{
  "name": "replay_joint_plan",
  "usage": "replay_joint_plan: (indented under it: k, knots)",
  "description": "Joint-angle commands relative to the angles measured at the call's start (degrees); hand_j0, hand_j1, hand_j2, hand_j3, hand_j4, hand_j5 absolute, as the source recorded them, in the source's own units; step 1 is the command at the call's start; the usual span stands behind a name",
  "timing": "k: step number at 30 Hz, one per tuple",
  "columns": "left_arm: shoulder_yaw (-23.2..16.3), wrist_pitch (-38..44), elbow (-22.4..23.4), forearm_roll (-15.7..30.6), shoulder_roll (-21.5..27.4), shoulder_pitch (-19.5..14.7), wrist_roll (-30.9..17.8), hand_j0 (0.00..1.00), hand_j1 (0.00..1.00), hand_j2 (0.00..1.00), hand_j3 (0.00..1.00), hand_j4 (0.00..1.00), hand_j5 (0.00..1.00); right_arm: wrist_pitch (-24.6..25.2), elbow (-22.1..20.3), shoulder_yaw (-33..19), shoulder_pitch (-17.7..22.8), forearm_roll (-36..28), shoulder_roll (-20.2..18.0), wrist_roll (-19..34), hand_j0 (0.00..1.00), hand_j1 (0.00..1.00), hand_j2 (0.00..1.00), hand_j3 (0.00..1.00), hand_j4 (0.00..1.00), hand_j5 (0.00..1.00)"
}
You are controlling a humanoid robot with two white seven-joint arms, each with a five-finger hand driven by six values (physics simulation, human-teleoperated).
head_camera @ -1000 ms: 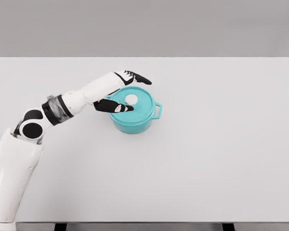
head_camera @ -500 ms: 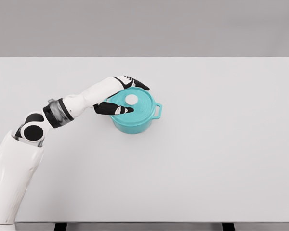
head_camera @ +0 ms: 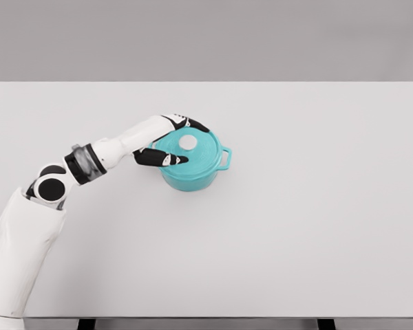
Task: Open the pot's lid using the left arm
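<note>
Left robot hand [head_camera: 166, 141] fingers spread around lid [head_camera: 188, 148] | hides pot [head_camera: 193, 173] left handle | knob [head_camera: 188, 141] visible

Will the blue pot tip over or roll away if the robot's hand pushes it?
Probably not. The pot looks squat and wide, sitting flat on the table, so it would more likely slide than tip or roll. Its lid looks smooth, so the left hand might slip off it.

It looked like a bare simulated test space, not a lived-in room: one plain white table [head_camera: 316, 227] filled the view, and at twelve o'clock stood a featureless grey wall [head_camera: 206, 38], evenly lit.
</note>
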Motion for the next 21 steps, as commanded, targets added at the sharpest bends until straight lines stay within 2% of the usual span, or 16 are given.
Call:
replay_joint_plan:
  k: [1, 13, 21]
  knots:
    - [-0.2, 0.8, 0.3, 0.5, -0.1, 0.0, 0.0, 0.76, 0.76, 0.76, 0.76, 0.76, 0.76, 0.0, 0.0, 0.0, 0.0, 0.0, 0.0, 0.0, 1.00, 1.00, 1.00, 1.00, 1.00, 1.00]
    - [-0.2, 3.0, 0.4, 1.3, -0.1, -0.2, 0.0, 0.75, 0.75, 0.75, 0.75, 0.75, 0.75, 0.0, 0.0, 0.0, 0.0, 0.0, 0.0, 0.0, 1.00, 1.00, 1.00, 1.00, 1.00, 1.00]
    - [-0.8, 3.7, 2.8, 1.3, -0.3, -1.1, 0.0, 0.75, 0.75, 0.75, 0.75, 0.75, 0.75, 0.0, 0.0, 0.0, 0.0, 0.0, 0.0, 0.0, 1.00, 1.00, 1.00, 1.00, 1.00, 1.00]
